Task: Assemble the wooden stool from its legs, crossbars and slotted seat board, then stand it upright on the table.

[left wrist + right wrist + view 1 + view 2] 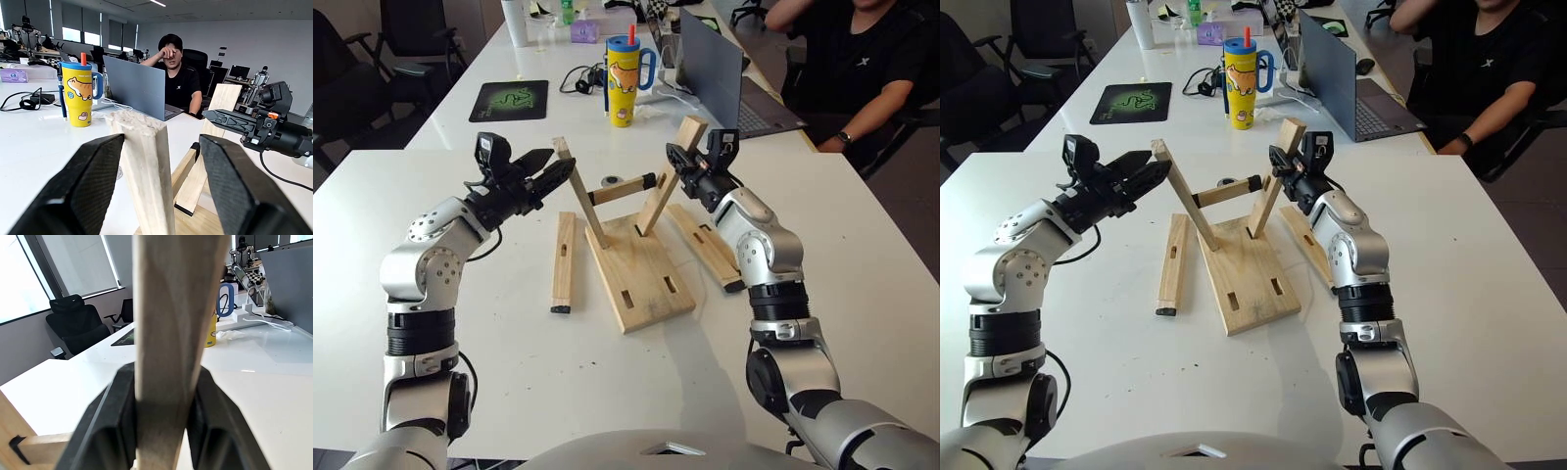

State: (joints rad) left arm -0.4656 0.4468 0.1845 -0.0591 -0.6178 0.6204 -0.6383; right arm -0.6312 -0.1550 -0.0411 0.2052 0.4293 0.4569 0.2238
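A yellow tumbler (625, 83) with a blue lid and handle stands on the tabletop (460, 323) well beyond both sets of fingers, with a red straw (631, 33) sticking up out of its lid. The left gripper (563, 160) has its fingers (83, 191) spread wide. The top end of one tilted leg (579, 191) stands up between them, and they are not closed on it. The right gripper (677, 162) has its fingers (117, 426) clamped narrow on the upper part of the other tilted leg (668, 176), one pad pressed against each side. Both legs run down from the fingers into slots in the seat board (641, 269), which lies flat on the tabletop below and between the two grippers. A crossbar (622, 189) spans from one leg to the other, just under finger height. A loose leg (564, 259) lies flat on the tabletop below the left fingers, just beside the board. Another loose leg (705, 245) lies flat below the right fingers, along the board's opposite side.
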